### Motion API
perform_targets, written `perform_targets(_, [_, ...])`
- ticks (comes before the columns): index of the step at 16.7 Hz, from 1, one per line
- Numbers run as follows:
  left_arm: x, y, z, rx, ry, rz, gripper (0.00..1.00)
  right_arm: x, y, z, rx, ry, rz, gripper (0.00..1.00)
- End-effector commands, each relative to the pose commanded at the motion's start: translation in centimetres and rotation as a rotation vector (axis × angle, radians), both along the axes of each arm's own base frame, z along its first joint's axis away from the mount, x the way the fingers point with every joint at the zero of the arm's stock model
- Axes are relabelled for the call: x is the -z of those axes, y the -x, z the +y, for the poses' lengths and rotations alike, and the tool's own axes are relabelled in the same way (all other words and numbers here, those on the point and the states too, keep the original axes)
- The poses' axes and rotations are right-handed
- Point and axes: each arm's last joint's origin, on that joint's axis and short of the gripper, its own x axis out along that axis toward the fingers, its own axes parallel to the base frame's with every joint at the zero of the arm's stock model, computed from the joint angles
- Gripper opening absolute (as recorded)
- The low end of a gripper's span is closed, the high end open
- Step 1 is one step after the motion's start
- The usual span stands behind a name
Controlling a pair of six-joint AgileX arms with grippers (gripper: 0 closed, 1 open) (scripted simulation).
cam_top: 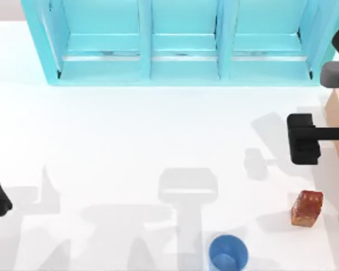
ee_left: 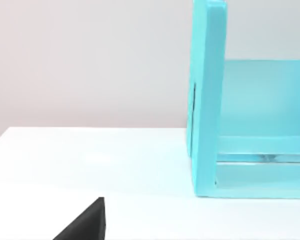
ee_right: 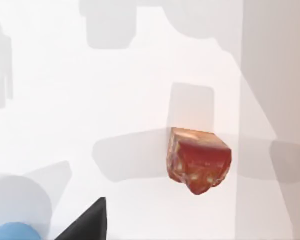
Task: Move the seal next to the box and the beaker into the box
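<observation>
Right arm over the right edge of the tabletop, left arm parked at the left edge.

Right gripper hangs above bare table near the right edge; cannot tell whether its fingers are open or closed. Seal sits near the front-right corner, apart from the gripper. Beaker at the front edge, left of the seal. Box shows as a tan sliver at the right edge. Turquoise shelf unit along the back edge.
</observation>
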Motion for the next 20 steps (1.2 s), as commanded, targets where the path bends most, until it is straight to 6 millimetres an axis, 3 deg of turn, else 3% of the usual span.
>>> perform_targets(4, [0.0, 0.0, 0.0, 0.0, 0.0, 0.0, 1.0, 0.7, -0.1, 1.3, -0.008, -0.007, 0.046, 1.0])
perform_targets(7, [0.0, 0.0, 0.0, 0.0, 0.0, 0.0, 1.0, 2.4, 0.7, 4.7, -0.01, -0.015, 0.136, 1.0])
perform_targets(10, [0.0, 0.0, 0.0, 0.0, 0.0, 0.0, 1.0, 3.8, 2.7, 8.4, 0.003, -0.014, 0.213, 1.0])
perform_targets(13, [0.0, 0.0, 0.0, 0.0, 0.0, 0.0, 1.0, 5.4, 4.2, 10.9, 0.005, 0.008, 0.288, 1.0])
perform_targets(20, [0.0, 0.0, 0.0, 0.0, 0.0, 0.0, 1.0, 6.2, 4.4, 11.1, 0.007, 0.012, 0.301, 1.0])
